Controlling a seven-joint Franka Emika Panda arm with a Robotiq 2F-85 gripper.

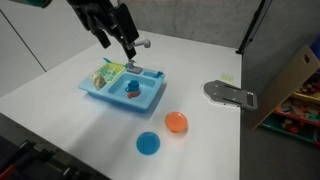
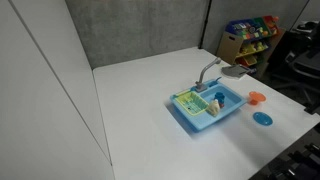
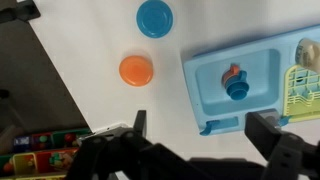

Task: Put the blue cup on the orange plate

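Observation:
The blue cup (image 3: 237, 89) lies in the basin of the light-blue toy sink (image 3: 205, 75), touching a small orange item (image 3: 233, 71). In an exterior view the cup (image 1: 131, 91) shows in the sink's middle. The orange plate (image 3: 136, 70) lies flat on the white table beside the sink and is empty; it shows in both exterior views (image 1: 176, 122) (image 2: 257, 97). My gripper (image 3: 203, 128) is open and empty, high above the sink's faucet side; in an exterior view it (image 1: 122, 42) hangs over the sink's back.
A flat blue plate (image 3: 155, 17) (image 1: 148, 144) lies near the orange plate. The sink has a grey faucet (image 1: 141, 44) and a green-yellow dish rack (image 1: 106, 73). A grey flat object (image 1: 230, 94) lies near the table edge. Toy shelves (image 2: 250, 33) stand beyond the table.

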